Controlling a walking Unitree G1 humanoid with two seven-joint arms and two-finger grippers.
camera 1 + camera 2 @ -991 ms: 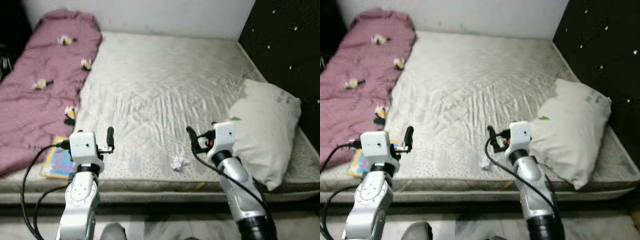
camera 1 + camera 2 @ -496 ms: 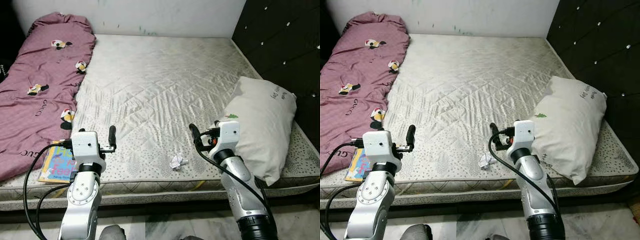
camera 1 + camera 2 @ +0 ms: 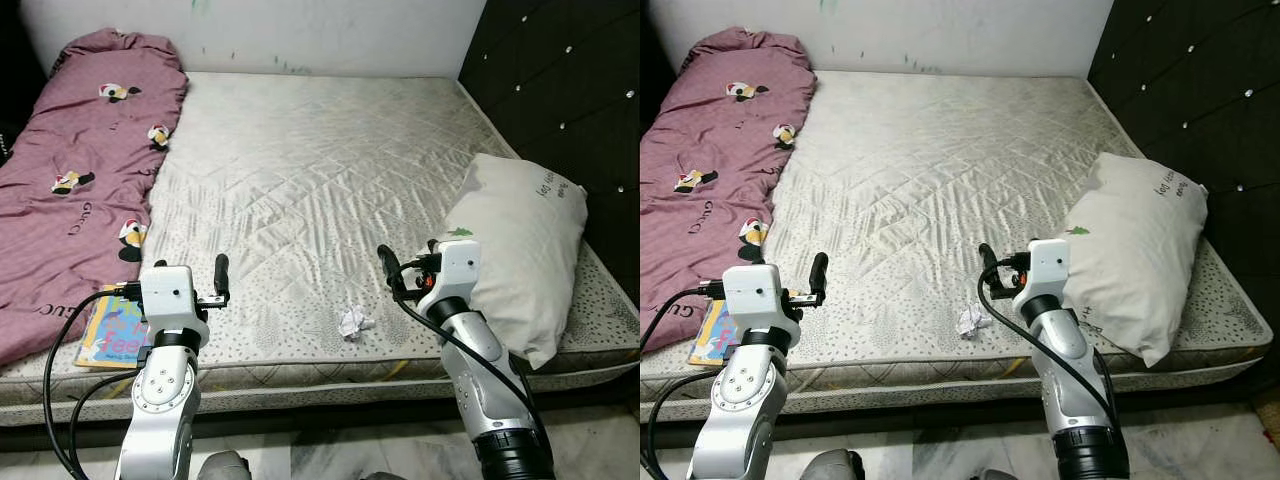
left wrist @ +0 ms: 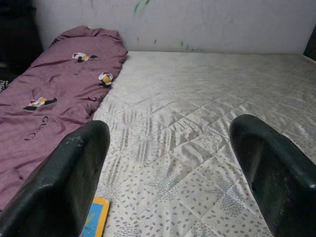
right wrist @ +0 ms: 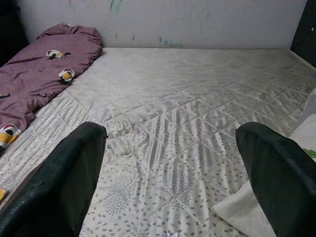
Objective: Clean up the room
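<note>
Both arms are reaching out over the near edge of the bed [image 3: 330,170]. The left hand [image 4: 168,173] is hovering with its fingers spread wide and gripping nothing, just beside a colourful book [image 3: 115,325] lying at the mattress's near left corner, partly tucked against the maroon blanket [image 3: 70,190]. The right hand [image 5: 173,177] is likewise gaping wide and empty, hanging just beside the white pillow [image 3: 520,250] on the bed's right side. A crumpled paper ball [image 3: 353,322] is sitting near the mattress's front edge, between the two hands and nearer the right one.
</note>
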